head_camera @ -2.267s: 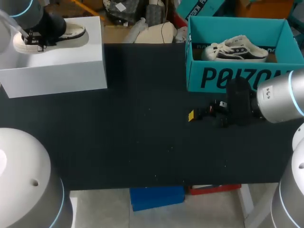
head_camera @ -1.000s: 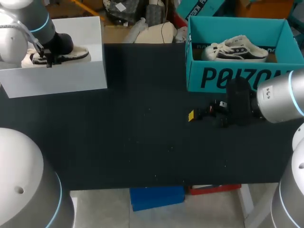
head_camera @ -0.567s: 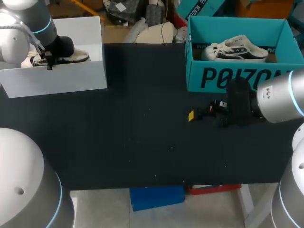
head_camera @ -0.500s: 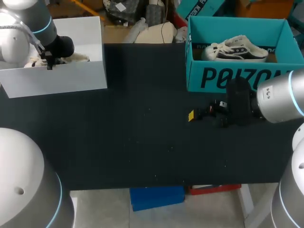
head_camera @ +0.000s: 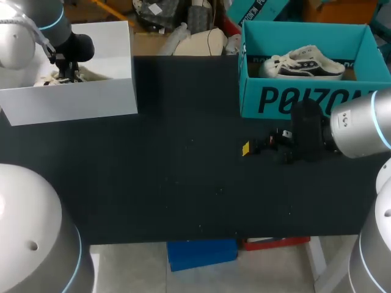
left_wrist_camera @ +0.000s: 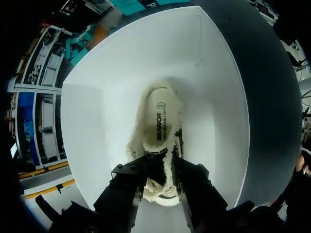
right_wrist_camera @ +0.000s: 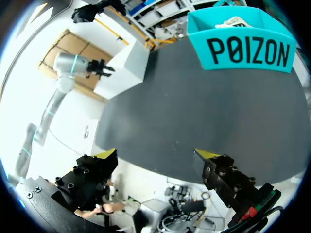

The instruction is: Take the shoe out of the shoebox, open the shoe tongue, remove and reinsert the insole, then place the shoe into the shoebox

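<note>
Your left gripper point(left_wrist_camera: 161, 170) has its two black fingers point(left_wrist_camera: 130, 187) drawn close on either side of the shoe point(left_wrist_camera: 163, 141), pinching the tongue and laces between them, so it is gripping the shoe at the tongue. The shoe lies inside the white box point(left_wrist_camera: 214, 97), sole down on the floor of the box, toe pointing toward the fingers, with the pale insole point(left_wrist_camera: 162, 114) showing in its opening. It sits roughly midway between the white box's side walls. Your left arm point(head_camera: 36, 18) comes down into the white box from above its back edge. Your right gripper point(right_wrist_camera: 158, 154) is well apart from the white box, far off to its right over the dark table point(right_wrist_camera: 194, 107), fingers spread wide and holding nothing. Also to the right of the white box, across the table, stands a teal box point(head_camera: 293, 97) with a second shoe point(head_camera: 303, 64) inside.
</note>
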`<state>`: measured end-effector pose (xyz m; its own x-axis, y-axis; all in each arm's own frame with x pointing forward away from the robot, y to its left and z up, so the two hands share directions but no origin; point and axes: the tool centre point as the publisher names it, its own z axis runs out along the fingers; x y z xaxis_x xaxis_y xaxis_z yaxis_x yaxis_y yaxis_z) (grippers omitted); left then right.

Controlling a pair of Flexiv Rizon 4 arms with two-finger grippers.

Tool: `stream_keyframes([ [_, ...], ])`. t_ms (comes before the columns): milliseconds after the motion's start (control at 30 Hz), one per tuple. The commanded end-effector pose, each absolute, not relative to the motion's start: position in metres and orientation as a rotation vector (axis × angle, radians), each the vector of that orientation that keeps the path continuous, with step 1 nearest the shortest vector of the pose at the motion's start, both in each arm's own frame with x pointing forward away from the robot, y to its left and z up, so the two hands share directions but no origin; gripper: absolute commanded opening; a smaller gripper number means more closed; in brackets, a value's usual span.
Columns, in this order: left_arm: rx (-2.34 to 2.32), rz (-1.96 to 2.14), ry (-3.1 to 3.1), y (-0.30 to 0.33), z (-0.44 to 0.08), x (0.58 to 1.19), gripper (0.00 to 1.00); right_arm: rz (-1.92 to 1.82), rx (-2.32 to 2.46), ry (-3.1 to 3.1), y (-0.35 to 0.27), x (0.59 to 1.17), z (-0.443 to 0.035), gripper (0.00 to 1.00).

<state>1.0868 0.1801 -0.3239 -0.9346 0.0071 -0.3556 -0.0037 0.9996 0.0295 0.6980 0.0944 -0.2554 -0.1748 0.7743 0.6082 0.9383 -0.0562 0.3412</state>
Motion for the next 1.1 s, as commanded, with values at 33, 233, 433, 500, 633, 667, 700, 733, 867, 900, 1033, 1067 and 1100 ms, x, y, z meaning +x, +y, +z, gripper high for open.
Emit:
stream_keyframes([
  [33, 0.007, 0.084, 2.788, 0.171, -0.293, 1.079, 0.40, -1.049, -1.855, -1.987, 0.095, 0.698, -0.255, 1.00],
  [233, -0.028, 0.060, 2.848, 0.156, -0.256, 1.066, 0.99, -1.049, -1.855, -1.987, 0.095, 0.698, -0.255, 1.00],
  [433, -0.092, 0.037, 2.983, 0.136, -0.231, 1.031, 1.00, -1.049, -1.855, -1.987, 0.095, 0.698, -0.255, 1.00],
  [500, -0.113, 0.049, 3.000, 0.130, -0.226, 1.018, 1.00, -1.049, -1.855, -1.987, 0.095, 0.698, -0.255, 1.00],
  [633, -0.239, 0.031, 3.033, 0.114, -0.219, 0.993, 1.00, -1.049, -1.855, -1.987, 0.095, 0.698, -0.255, 1.00],
  [667, -0.300, 0.017, 3.040, 0.109, -0.219, 0.988, 1.00, -1.049, -1.855, -1.987, 0.095, 0.698, -0.255, 1.00],
  [700, -0.355, 0.015, 3.047, 0.105, -0.221, 0.983, 1.00, -1.049, -1.855, -1.987, 0.095, 0.698, -0.255, 1.00],
  [733, -0.435, -0.007, 3.050, 0.100, -0.224, 0.979, 1.00, -1.049, -1.855, -1.987, 0.095, 0.698, -0.255, 1.00],
  [867, -0.710, -0.017, 3.016, 0.083, -0.238, 0.963, 1.00, -1.049, -1.855, -1.987, 0.095, 0.698, -0.255, 1.00],
  [900, -0.779, -0.031, 3.003, 0.079, -0.241, 0.960, 1.00, -1.049, -1.855, -1.987, 0.095, 0.698, -0.255, 1.00],
  [1033, -1.027, -0.063, 2.925, 0.062, -0.249, 0.947, 1.00, -1.049, -1.855, -1.987, 0.095, 0.698, -0.255, 1.00],
  [1067, -1.083, -0.055, 2.922, 0.059, -0.251, 0.942, 1.00, -1.049, -1.855, -1.987, 0.095, 0.698, -0.255, 1.00],
  [1100, -1.127, -0.042, 2.899, 0.057, -0.253, 0.939, 1.00, -1.049, -1.855, -1.987, 0.095, 0.698, -0.255, 1.00],
])
